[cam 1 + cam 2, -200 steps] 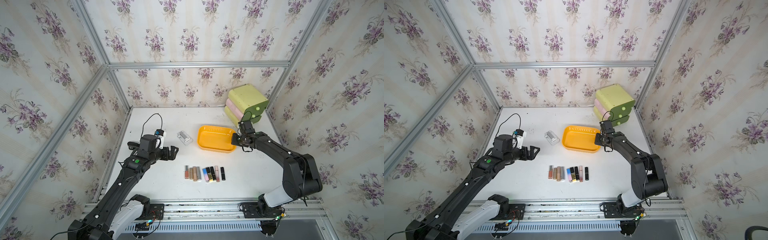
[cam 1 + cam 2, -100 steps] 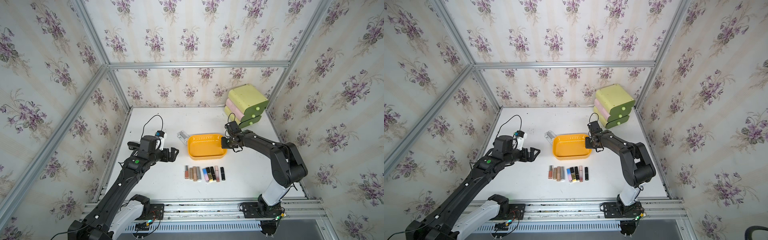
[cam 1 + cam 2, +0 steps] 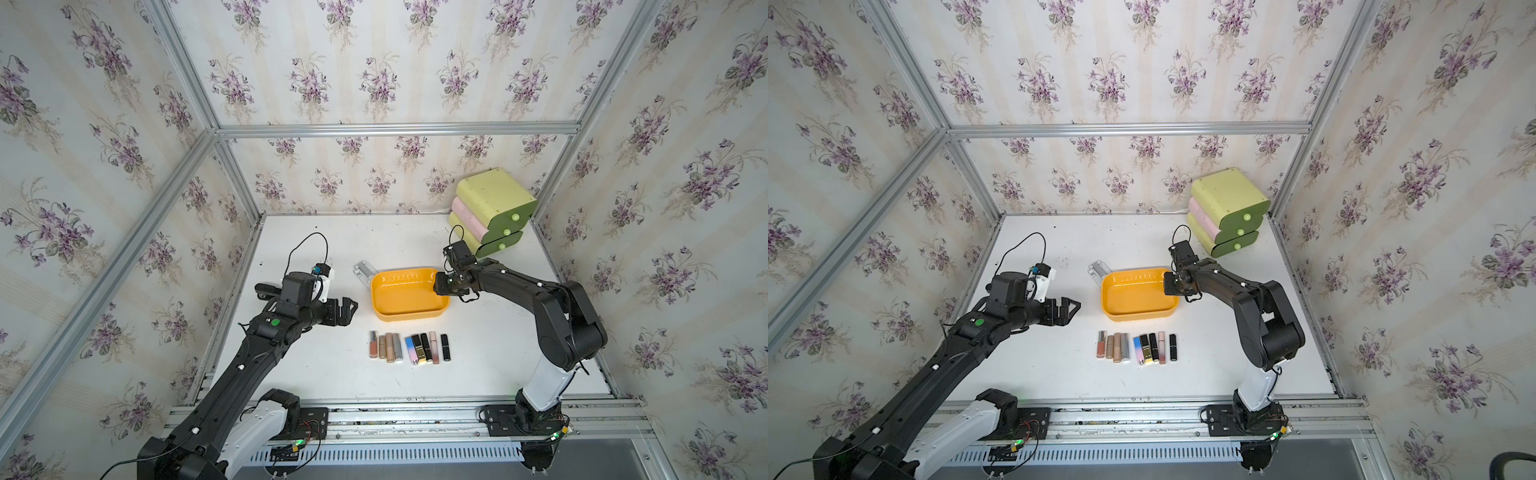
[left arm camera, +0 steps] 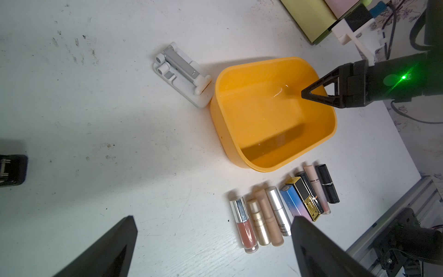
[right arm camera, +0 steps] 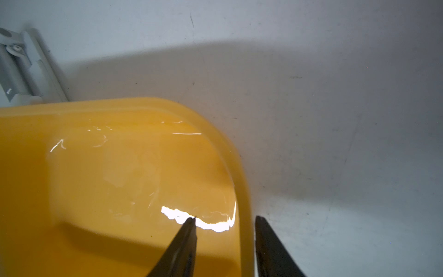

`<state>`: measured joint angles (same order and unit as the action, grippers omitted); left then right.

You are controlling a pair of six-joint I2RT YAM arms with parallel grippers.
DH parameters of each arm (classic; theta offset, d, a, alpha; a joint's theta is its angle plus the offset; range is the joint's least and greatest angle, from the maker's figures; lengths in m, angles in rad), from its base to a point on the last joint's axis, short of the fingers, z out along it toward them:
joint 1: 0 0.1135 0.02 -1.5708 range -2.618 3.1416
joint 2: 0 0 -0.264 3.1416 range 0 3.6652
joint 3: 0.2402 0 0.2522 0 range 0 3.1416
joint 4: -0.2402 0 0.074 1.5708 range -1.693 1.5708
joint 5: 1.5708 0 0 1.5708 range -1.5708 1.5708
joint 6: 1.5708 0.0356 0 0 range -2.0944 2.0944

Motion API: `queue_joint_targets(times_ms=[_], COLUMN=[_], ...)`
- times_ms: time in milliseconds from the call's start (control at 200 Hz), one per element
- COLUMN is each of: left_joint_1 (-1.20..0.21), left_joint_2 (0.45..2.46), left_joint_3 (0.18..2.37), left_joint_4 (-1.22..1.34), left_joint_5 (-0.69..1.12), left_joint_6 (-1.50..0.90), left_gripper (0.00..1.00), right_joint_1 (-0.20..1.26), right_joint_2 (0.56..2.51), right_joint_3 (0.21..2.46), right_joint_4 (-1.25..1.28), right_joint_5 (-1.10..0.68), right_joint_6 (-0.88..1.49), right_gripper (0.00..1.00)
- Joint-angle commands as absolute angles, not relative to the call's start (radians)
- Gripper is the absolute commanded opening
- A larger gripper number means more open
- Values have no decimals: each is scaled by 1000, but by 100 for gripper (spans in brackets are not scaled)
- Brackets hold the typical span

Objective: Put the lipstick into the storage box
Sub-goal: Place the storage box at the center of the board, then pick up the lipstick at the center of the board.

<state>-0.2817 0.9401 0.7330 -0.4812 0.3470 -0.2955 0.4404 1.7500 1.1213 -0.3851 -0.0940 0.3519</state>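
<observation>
Lower centre: the lipsticks [image 3: 409, 348] lay in a row, long axes near-to-far, just down-right of the nearer, wide-open, empty left gripper [image 3: 351, 312]; beyond stood the storage box [image 3: 409, 318], its right rim straddled by the right gripper [image 3: 438, 286], jaws parted, gripping nothing.

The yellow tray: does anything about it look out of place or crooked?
Only mildly. The storage box rests with its far corner against the small white case, and the right gripper straddles its rim, one finger inside, one outside. The lipsticks lie in a tidy row; nothing looks spilled or damaged.
</observation>
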Motion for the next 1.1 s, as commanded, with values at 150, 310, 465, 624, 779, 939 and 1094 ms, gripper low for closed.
queue_joint_targets(times_ms=[150,310,465,624,779,939,1094], left_joint_1=[-282,-293,-369,-490,-568,-583,-586], left_joint_2=[931,926,939,966,966,945,934], left_joint_3=[740,705,687,674,650,621,611], left_joint_4=[-470,-412,-378,-359,-362,-351,-336], left_joint_5=[414,488,470,404,335,319,308], left_joint_6=[-322,-373,-416,-447,-466,-482,-497], left_gripper=[100,100,100,100,100,100,100], right_joint_1=[446,479,531,659,731,775,776], right_joint_2=[1550,1385,1262,1212,1233,1262,1282], right_joint_3=[1070,991,888,798,755,742,717], right_joint_4=[-408,-496,-566,-595,-597,-599,-595], right_joint_5=[-85,-68,-72,-47,-30,-5,14], right_joint_6=[417,451,508,575,618,634,630], right_gripper=[67,66,66,64,61,57,51])
